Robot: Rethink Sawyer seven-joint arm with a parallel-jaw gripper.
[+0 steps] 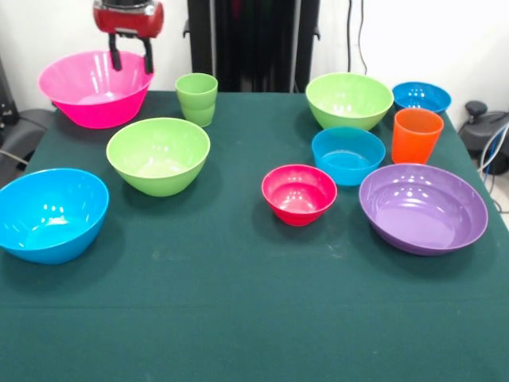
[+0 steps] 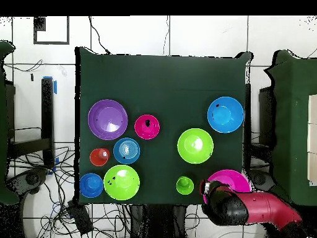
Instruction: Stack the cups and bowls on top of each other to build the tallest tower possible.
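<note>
The gripper (image 1: 131, 57), fingers apart and empty, hangs over the big pink bowl (image 1: 94, 89); the light green cup (image 1: 196, 99) sits at its 3 o'clock in the front view.

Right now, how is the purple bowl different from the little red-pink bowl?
The purple bowl is much wider and shallower; the red-pink bowl is small and deeper for its width. The purple one sits nearer the table's edge, by the orange cup; the red-pink one sits toward the middle. Both are upright, empty and shiny.
</note>
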